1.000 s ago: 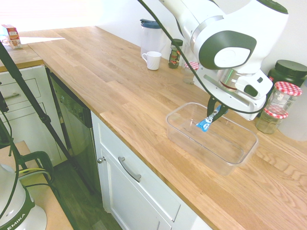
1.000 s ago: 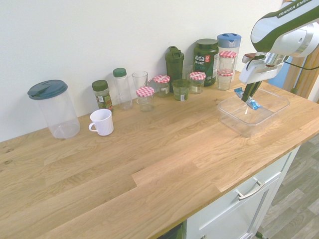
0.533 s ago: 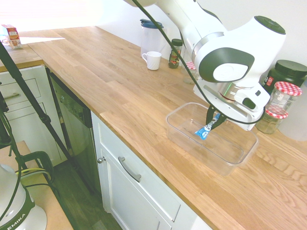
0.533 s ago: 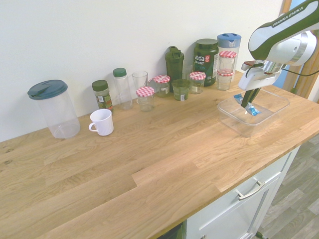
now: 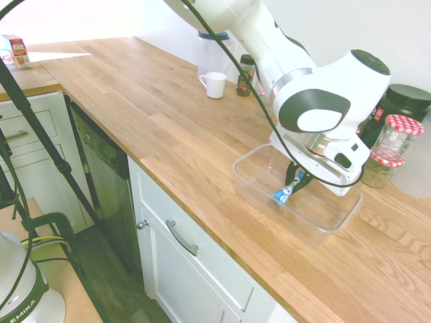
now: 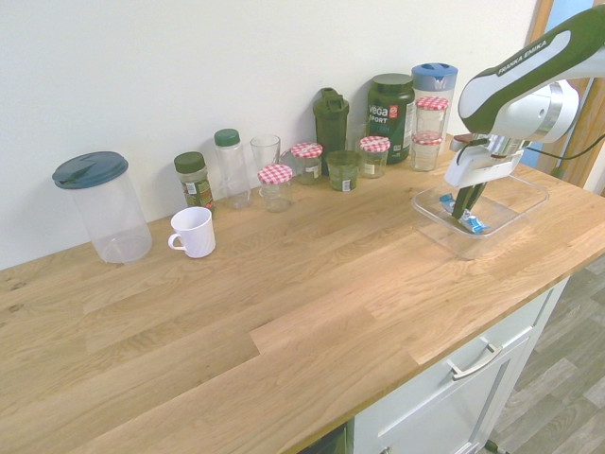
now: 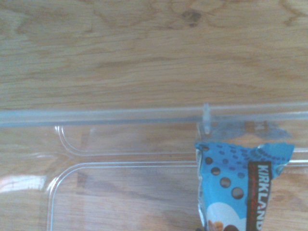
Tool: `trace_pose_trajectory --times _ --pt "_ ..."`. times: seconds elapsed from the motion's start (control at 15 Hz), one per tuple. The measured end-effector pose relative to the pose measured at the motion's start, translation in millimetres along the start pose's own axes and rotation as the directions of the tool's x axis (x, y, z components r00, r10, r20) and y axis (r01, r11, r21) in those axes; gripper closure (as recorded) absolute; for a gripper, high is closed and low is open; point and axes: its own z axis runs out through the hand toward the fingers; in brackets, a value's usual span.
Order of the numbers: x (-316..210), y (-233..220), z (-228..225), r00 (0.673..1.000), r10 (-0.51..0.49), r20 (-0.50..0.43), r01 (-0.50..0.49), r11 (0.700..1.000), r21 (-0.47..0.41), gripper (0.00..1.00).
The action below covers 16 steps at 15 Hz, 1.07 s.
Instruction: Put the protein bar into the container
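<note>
Basically down inside the tub [image 5: 250,183] with the bar [image 5: 284,194], gripper [image 5: 297,176] pinching it around the middle. Probably light, a bit bendy, slick in that wrapper. Best held mid-body, not by the crimped ends, and no need to squeeze hard.

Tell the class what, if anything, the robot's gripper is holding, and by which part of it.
The gripper holds the blue-wrapped protein bar, its jaws closed across the middle stretch, leaving both ends sticking out.
</note>
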Motion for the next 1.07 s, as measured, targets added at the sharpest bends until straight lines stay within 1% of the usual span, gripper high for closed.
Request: trace_pose_trajectory --times 0.8,0.93,1.07 --pt "4.6 -8.3 0.5 1.000 -0.013 -0.004 0.013 1.000 -0.001 0.00" --pt "5.0 -7.1 -18.1 1.000 -0.012 -0.023 0.012 1.000 0.014 0.00" --pt "-0.1 -3.3 -60.8 0.998 -0.018 -0.053 0.020 0.999 0.038 0.00"
